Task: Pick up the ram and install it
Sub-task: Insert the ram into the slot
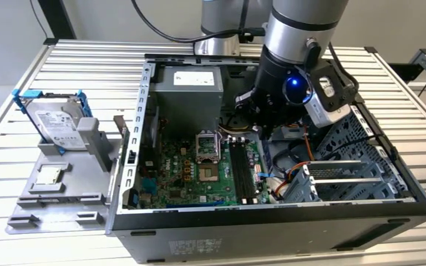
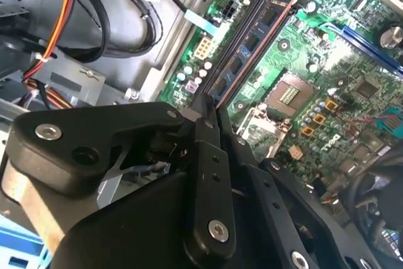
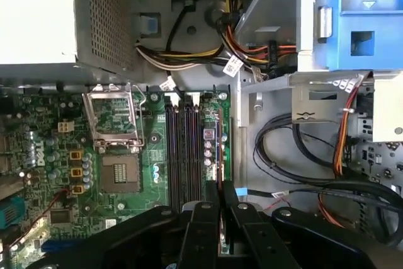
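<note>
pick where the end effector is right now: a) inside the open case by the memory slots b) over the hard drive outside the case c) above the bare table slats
a: in the exterior view the end effector reaches down into the open case, close over the black memory slots, apart from the hard drive.

We see the ram [image 2: 254,41], a long, thin, dark blue-green stick with black chips, held on edge in the gripper close by the black memory slots [image 2: 237,32] of the motherboard [image 2: 352,61].

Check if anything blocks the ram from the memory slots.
Nothing visible does. The gripper holds the ram close by the empty black memory slots; the cable bundles lie off to the side, clear of them.
</note>
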`<state>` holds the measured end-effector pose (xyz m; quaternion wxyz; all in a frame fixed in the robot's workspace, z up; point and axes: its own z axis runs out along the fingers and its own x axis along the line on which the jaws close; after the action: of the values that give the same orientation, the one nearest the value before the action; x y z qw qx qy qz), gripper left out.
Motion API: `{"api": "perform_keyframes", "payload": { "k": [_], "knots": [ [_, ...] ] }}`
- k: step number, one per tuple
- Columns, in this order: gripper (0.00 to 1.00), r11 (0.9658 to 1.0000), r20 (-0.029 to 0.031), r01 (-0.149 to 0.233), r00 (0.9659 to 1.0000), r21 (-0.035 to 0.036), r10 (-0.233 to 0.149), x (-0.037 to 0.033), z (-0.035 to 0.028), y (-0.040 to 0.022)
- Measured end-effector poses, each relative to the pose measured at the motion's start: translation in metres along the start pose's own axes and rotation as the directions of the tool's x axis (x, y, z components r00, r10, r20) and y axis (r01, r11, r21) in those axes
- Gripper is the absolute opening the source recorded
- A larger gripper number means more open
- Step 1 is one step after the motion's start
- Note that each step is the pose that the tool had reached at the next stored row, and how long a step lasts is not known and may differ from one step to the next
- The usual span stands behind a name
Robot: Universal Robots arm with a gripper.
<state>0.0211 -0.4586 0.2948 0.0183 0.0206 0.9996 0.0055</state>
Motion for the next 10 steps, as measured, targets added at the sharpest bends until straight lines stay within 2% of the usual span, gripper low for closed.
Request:
{"api": "perform_keyframes", "payload": {
  "k": [10],
  "knots": [
    [0.0,1.0,0.0004,0.0,1.0,0.0026,0.0,0.0053,0.0184,-0.0004]
  ]
}}
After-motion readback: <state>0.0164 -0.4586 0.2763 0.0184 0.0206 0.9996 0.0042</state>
